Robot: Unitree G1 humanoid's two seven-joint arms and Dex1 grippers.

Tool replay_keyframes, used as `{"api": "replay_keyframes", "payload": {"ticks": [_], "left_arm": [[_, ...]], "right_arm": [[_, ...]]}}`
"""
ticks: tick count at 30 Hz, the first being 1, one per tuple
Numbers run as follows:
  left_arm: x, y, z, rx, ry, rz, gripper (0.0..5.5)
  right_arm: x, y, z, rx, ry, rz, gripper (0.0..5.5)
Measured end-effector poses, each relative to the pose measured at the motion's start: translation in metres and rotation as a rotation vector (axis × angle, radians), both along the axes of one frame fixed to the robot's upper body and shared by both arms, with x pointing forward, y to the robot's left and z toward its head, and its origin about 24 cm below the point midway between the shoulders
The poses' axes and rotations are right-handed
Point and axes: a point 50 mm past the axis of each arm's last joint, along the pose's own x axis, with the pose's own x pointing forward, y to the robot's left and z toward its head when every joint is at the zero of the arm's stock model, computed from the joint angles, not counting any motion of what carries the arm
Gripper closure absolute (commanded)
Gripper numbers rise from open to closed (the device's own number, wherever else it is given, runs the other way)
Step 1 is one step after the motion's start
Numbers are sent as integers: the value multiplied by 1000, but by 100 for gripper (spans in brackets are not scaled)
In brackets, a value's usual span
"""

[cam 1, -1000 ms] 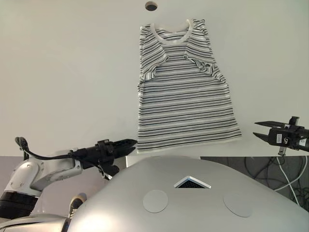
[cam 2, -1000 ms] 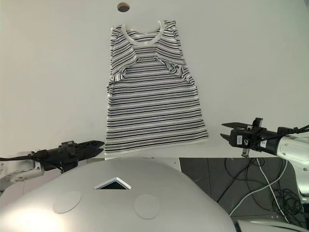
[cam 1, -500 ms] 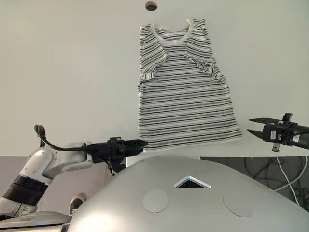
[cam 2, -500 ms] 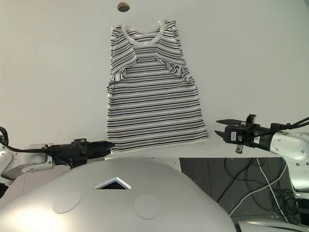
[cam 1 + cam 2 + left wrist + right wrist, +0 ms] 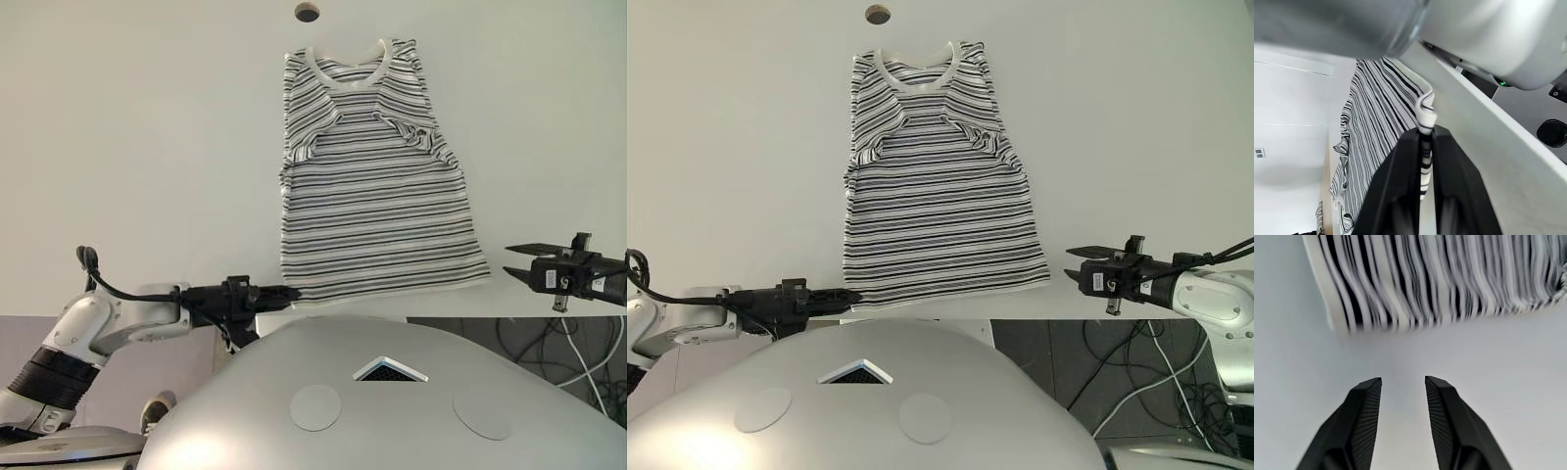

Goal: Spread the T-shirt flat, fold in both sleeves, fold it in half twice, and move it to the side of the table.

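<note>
Both near hem corners of the T-shirt [image 5: 377, 176] mattered: left gripper [image 5: 294, 292] was clamped on the left one; right gripper [image 5: 509, 259], jaws apart, sat just outside the right one, not touching. Shirt lay lengthwise on table [image 5: 147, 147], collar far.

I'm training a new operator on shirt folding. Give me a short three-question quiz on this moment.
1. True or false: the left hand is shut on the near hem of the shirt.
2. The right hand is: A) shut on the shirt; B) open, beside the shirt's near corner, not touching it; C) resting on the neck.
3. Fill in: the shirt's neck points ___ the robot (toward / away from).
Key: 1 true; 2 B; 3 away from.
</note>
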Motion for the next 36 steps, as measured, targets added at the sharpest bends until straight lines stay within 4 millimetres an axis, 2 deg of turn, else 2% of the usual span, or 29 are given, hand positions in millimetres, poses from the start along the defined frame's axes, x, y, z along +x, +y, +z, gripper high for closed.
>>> {"api": "replay_keyframes", "payload": {"ticks": [1,6,13,27,35,36], "left_arm": [[0,0,0,0,-1,0,546],[1,1,1,3,-9,18,550],[2,3,2,6,-17,46,550],[2,4,2,-3,-22,65,550],[3,4,2,-7,-32,64,550],[3,4,2,-7,-35,63,550]], "right_arm": [[2,-2,0,-26,-26,19,385],[6,2,1,-68,-86,130,318],[1,29,-1,-22,-97,281,318],[3,44,0,-10,-16,350,318],[-3,57,0,39,43,387,318],[-3,58,0,41,49,392,337]]}}
